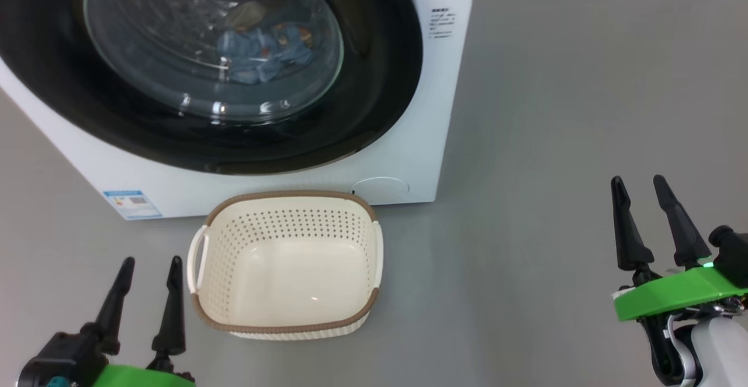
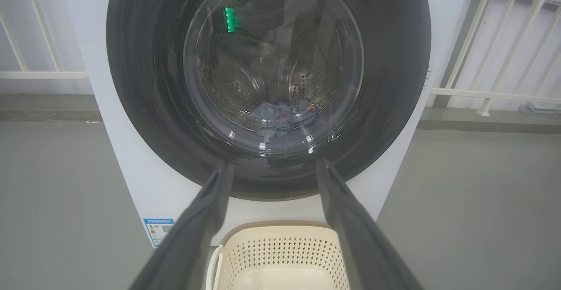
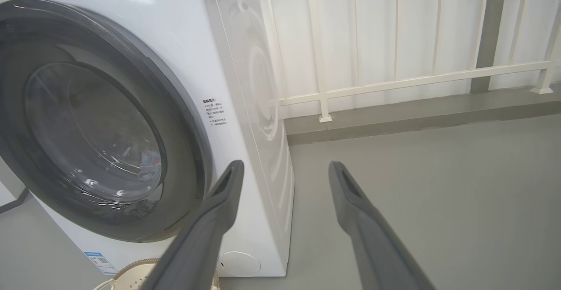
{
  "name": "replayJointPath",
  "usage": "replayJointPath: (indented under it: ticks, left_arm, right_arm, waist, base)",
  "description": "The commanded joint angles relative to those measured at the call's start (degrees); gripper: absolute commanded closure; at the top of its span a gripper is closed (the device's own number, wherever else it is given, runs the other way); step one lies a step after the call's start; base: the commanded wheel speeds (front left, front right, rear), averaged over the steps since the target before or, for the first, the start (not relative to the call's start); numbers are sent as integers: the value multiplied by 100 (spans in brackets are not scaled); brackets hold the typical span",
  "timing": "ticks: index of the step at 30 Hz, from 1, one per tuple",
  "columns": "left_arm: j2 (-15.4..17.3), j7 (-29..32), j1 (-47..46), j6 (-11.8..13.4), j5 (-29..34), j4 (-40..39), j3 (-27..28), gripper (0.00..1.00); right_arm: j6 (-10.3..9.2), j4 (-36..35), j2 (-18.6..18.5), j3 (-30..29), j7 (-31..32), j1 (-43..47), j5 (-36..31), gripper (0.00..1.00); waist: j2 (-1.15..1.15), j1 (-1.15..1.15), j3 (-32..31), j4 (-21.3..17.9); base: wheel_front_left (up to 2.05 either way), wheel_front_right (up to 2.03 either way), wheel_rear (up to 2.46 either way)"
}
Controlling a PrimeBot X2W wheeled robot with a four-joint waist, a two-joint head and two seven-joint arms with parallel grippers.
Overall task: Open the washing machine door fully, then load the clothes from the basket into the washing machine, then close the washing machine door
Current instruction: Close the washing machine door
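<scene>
The white washing machine (image 1: 409, 141) stands ahead with its black-rimmed glass door (image 1: 362, 100) shut against the front. Through the glass, the light-blue clothes (image 1: 263, 54) lie at the bottom of the steel drum; the left wrist view shows the clothes (image 2: 280, 115) too. On the floor just before the machine sits the cream basket (image 1: 286, 264), with nothing inside. My left gripper (image 1: 150, 264) hangs open at the basket's left, fingers apart and holding nothing. My right gripper (image 1: 641, 183) is open too, far right of the basket over bare floor.
Grey floor (image 1: 555, 141) spreads to the right of the machine. A white railing (image 3: 394, 79) and a low raised kerb (image 3: 416, 114) run behind it. A blue label (image 1: 131, 203) marks the machine's lower left corner.
</scene>
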Motion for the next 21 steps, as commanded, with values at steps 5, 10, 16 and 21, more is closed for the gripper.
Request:
replayJointPath:
  ticks: [5,10,16,21]
  left_arm:
    - [161,-37,107,-13,58,-90,331,0]
    - [139,-37,170,-13,149,-137,519,0]
    - [109,-37,259,-13,185,-144,627,0]
    - [68,-37,324,-13,215,-157,689,0]
  right_arm:
    - [-15,-161,-37,71,-11,215,-25,0]
    - [-15,-200,-51,90,-11,334,-17,0]
    - [-15,-214,-43,97,-11,422,-9,0]
    - [-15,-238,-37,76,-11,475,-20,0]
  waist:
    - [0,0,-188,-263]
    - [0,0,-221,-350]
    - [0,0,-286,-403]
    - [0,0,-308,-404]
  base:
    - [0,0,0]
    - [0,0,0]
    - [0,0,0]
    - [0,0,0]
